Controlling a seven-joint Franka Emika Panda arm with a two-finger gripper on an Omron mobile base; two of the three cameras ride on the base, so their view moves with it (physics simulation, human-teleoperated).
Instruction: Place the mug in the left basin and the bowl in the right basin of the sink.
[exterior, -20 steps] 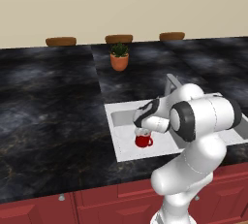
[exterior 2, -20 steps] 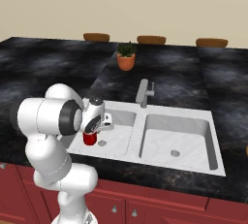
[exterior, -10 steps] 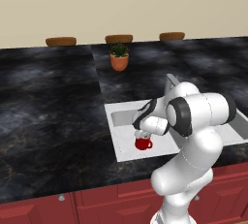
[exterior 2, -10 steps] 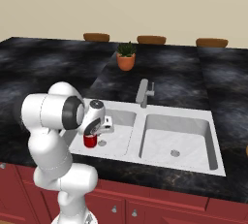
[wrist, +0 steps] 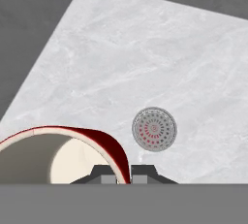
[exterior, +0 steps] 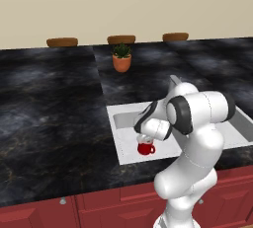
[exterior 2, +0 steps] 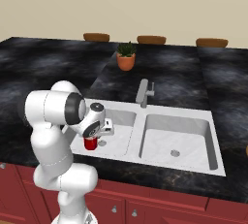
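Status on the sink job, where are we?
Nothing finished yet. In hand: the mug is pinched by its rim in the hand, one finger inside the wall and one outside, over the left basin, with the drain below. It is not released yet. Left: let go of the mug, then put the bowl in the right basin, which holds nothing so far.

The black marbled counter [exterior 2: 58, 68] carries everything. A white double sink [exterior 2: 213, 162] is set into it, with a grey faucet [exterior 2: 144, 92] at the back edge between the two basins. A potted plant in an orange pot [exterior 2: 126, 57] stands behind the sink. Three brown discs [exterior 2: 151, 39] lie along the far edge.
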